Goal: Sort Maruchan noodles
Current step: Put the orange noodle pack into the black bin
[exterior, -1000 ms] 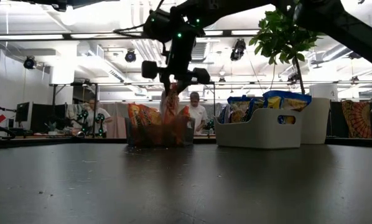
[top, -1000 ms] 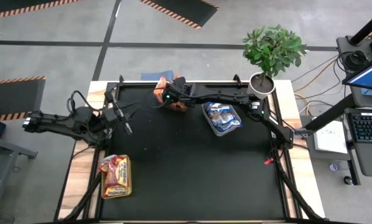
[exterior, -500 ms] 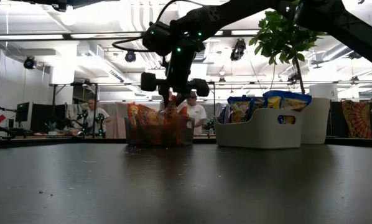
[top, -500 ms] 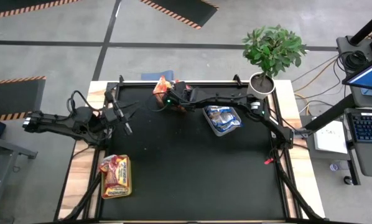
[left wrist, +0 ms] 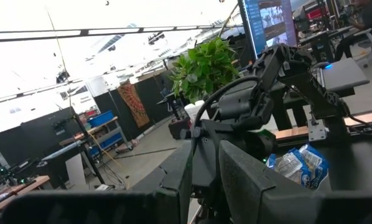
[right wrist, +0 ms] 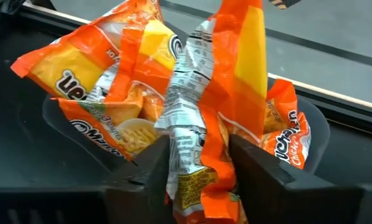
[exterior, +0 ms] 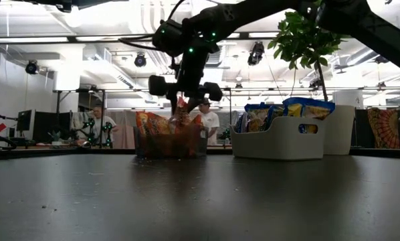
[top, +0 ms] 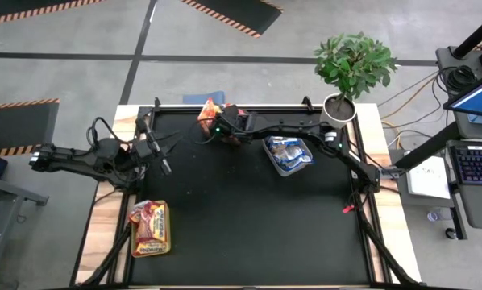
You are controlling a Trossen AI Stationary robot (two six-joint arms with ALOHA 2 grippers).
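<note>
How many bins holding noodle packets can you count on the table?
3: one with orange packets at the far edge, one with blue packets beside it, one with red packets at the near left.

potted plant (top: 352, 68) far-right corner | laptop (top: 476, 101) off-table | person (exterior: 207, 122) bkgd

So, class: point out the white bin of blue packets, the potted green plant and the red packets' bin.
White plastic bin (exterior: 280, 144), low view, front wall.
Potted green plant (top: 354, 60), high view, foliage.
Yellow-green bin (top: 168, 229), high view, right rim.
</note>
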